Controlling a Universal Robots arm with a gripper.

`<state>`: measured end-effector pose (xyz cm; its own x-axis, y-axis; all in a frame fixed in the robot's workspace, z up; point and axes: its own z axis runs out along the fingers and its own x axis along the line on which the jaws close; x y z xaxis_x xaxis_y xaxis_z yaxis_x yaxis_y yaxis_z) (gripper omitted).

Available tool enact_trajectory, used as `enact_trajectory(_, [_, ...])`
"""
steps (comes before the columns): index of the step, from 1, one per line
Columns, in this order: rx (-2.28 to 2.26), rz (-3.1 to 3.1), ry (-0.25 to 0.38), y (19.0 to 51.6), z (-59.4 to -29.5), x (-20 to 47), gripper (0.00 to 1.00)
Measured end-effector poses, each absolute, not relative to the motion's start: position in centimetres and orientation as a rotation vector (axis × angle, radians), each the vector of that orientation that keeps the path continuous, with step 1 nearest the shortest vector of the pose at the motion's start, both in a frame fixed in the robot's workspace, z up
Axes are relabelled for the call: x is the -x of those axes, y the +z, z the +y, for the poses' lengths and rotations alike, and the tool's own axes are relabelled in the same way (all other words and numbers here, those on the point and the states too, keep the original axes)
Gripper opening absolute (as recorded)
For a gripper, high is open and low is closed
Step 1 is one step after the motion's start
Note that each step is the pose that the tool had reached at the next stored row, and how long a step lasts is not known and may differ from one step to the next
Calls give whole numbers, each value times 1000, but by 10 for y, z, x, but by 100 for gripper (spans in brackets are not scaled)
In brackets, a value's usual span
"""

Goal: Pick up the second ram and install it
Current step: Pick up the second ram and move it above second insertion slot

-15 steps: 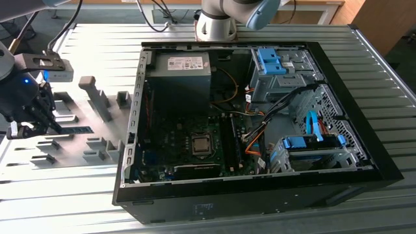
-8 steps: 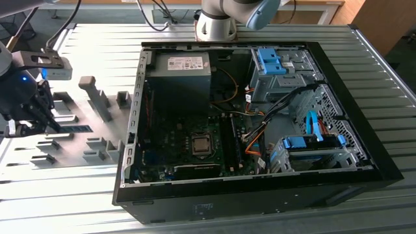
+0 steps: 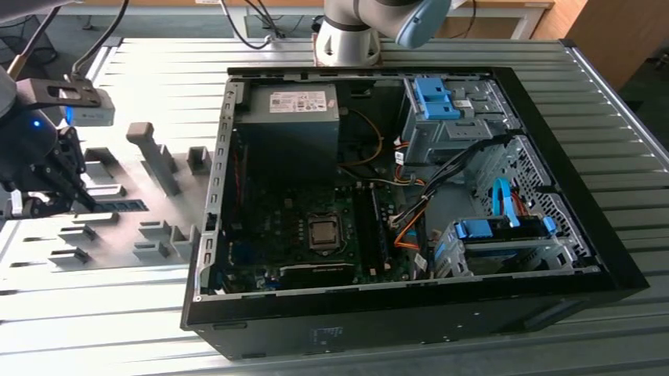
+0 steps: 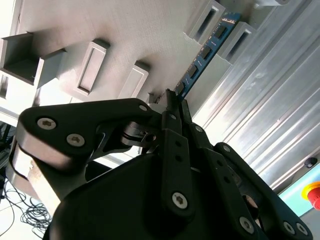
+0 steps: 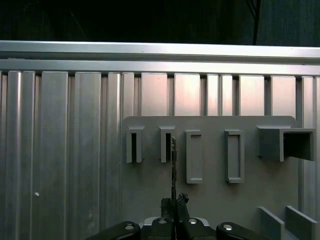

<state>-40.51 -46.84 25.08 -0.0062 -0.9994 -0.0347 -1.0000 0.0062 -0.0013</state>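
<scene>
Second ram (image 4: 202, 55): clamped by its near end in the gripper (image 4: 173, 98), fingertips pressed together on it; stretches straight ahead of them. Open computer case (image 3: 619, 260) well apart from the gripper; long carry on an end hold, could swing or slip. Grey holder plate (image 5: 210, 200) just beneath the gripper; might drag along on a crooked lift. Two grey upright blocks (image 4: 247, 31) flanking the far end; could snag and twist the stick.
</scene>
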Motion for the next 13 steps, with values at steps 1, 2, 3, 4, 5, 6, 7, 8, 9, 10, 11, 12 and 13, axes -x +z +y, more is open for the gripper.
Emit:
enact_trajectory(1, [2196, 2210, 37, 251, -468, 405, 14])
enact_trajectory(2, [2196, 2210, 37, 251, -468, 405, 14])
enact_trajectory(3, [2196, 2210, 37, 251, -468, 405, 14])
enact_trajectory(4, [2196, 2210, 37, 251, -468, 405, 14])
enact_trajectory(5, [2196, 2210, 37, 251, -468, 405, 14])
enact_trajectory(6, [2196, 2210, 37, 251, -468, 405, 14])
enact_trajectory(7, [2196, 2210, 37, 251, -468, 405, 14])
enact_trajectory(8, [2196, 2210, 37, 251, -468, 405, 14])
enact_trajectory(9, [2196, 2210, 37, 251, -468, 405, 14])
enact_trajectory(10, [2196, 2210, 37, 252, -468, 405, 14])
enact_trajectory(11, [2197, 2210, 37, 252, -468, 405, 14])
enact_trajectory(12, [2197, 2210, 37, 252, -468, 405, 14])
enact_trajectory(13, [2196, 2210, 37, 256, -468, 405, 14])
